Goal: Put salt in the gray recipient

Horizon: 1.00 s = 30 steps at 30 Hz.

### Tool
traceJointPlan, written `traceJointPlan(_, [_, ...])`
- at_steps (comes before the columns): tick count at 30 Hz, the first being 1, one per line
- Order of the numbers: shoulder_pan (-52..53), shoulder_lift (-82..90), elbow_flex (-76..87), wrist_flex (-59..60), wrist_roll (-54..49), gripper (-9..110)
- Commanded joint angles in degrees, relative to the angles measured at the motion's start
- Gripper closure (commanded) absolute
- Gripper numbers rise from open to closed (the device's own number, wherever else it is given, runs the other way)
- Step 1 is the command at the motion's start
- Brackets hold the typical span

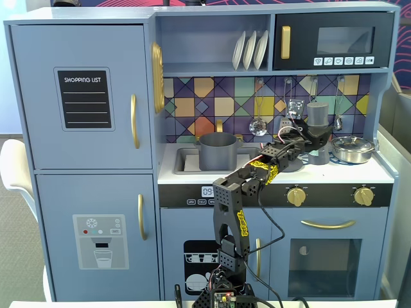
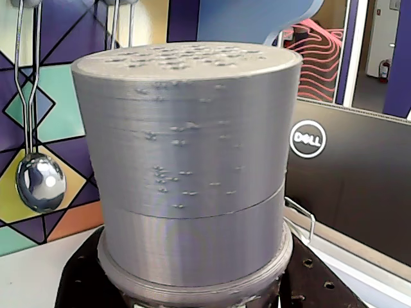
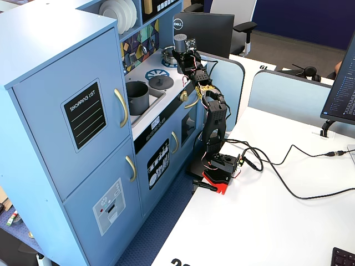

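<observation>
The salt is a tall gray cylinder at the right of the toy kitchen counter, with my gripper shut around its middle. In the wrist view the salt fills the frame, its perforated top facing up, and the black jaws of the gripper hug its lower ring on both sides. The label is hidden. The gray recipient stands in the sink to the left, open and well apart from the salt. From the side fixed view, the salt rises above the gripper, and the recipient stands nearer the camera.
A flat gray lid lies on the stovetop between the sink and the gripper. A shiny steel pan stands at the far right. Ladles and spoons hang on the tiled back wall. A shelf with plates overhangs the counter.
</observation>
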<state>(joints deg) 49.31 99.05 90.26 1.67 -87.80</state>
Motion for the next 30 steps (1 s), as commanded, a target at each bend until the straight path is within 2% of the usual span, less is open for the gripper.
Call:
traceJointPlan(1, [1.2, -0.7, -1.1, -4.0, 1.1, 101])
traceJointPlan(30, [2.8, -4.6, 2.7, -5.8, 3.2, 101])
